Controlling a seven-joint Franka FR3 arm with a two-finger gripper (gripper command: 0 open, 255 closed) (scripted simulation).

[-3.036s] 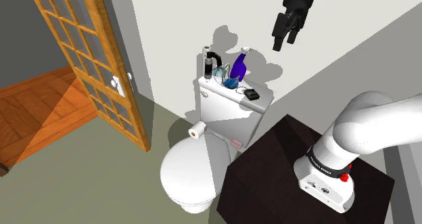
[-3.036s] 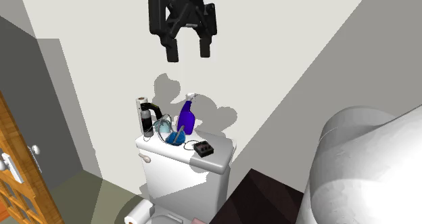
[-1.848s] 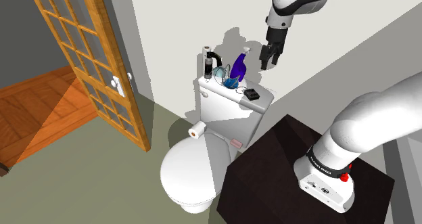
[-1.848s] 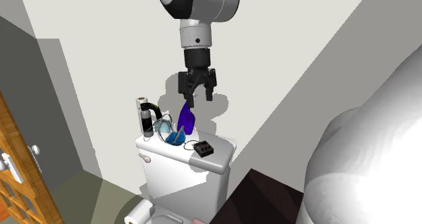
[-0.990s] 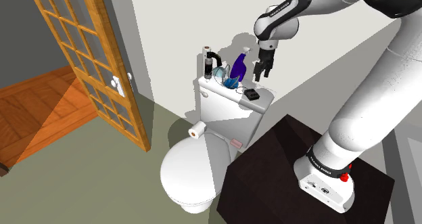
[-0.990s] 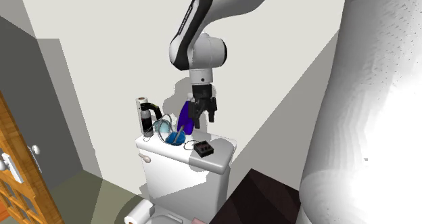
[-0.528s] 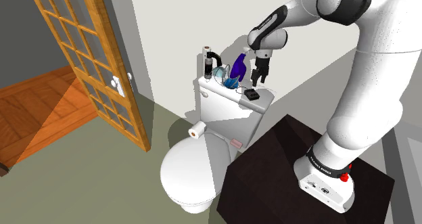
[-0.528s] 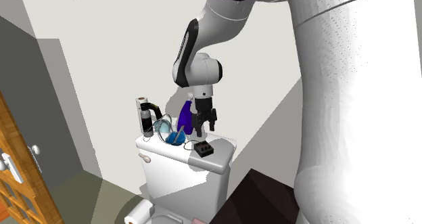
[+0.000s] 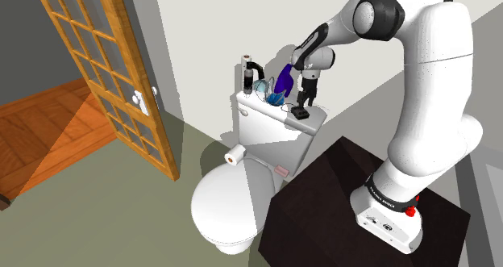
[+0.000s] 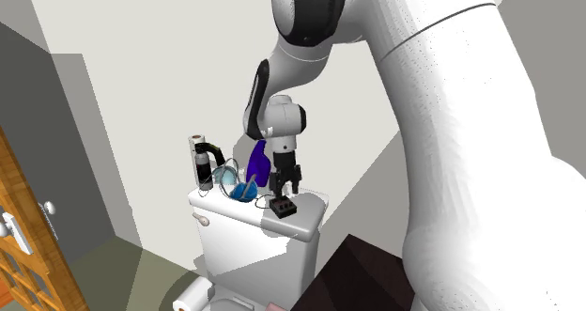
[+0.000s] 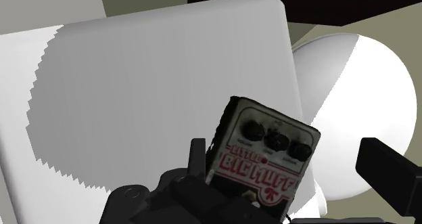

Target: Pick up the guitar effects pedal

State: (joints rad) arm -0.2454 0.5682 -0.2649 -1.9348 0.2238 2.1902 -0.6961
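1. The bottle (image 10: 260,163) is standing at the tank's (image 10: 230,209) middle.
2. The pedal (image 10: 285,207) is lying flat near the tank's end on the second exterior view's right, not yet lifted.
3. The end effector (image 10: 285,193) is hovering over it, fingers wide astride; closing and lifting are remaining.

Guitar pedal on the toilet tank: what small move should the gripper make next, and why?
Probably ease down a little: the open black gripper hangs just above the black pedal with white face and three knobs, which lies between the fingers on the white tank lid.
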